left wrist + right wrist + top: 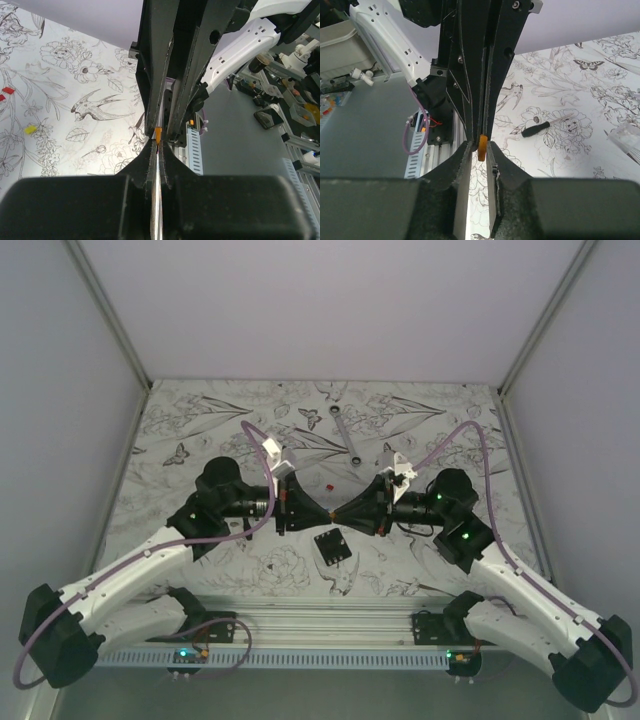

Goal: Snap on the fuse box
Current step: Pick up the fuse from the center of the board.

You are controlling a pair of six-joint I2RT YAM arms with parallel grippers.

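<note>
**Top:** left gripper [326, 516] and right gripper [341, 516] meet tip to tip over mid-table, above the floral-print table cover [200, 420]. The small squarish black plastic fuse box [333, 548] lies flat on the cover just on the near side of the tips, touched by neither. Whatever sits between the tips is too small to read here. One tiny red plastic fuse [330, 485] lies loose just beyond them.

**Left wrist:** left jaws are pressed together with only a sliver between them. A tiny translucent orange fuse [158, 132] is pinched at the very tips. The right gripper's fingers come in from the top and flank the same piece.

**Right wrist:** right jaws are narrowly apart, the gap wider than the orange fuse. The fuse sits between the pads, nearer one side; can't tell if it touches. So right has no grip on it yet. A slim black-handled screwdriver [540, 128] lies on the cover, well apart.

**My read:** this is a hand-off of the fuse, and the box isn't engaged yet. To do it well:
- Centre the right pads square on the fuse body.
- Get a firm pinch before left lets go. The piece looks small and slick, and a skewed grip would likely flick it out.
- Do it over the table near the box, so a drop is recoverable.
</note>
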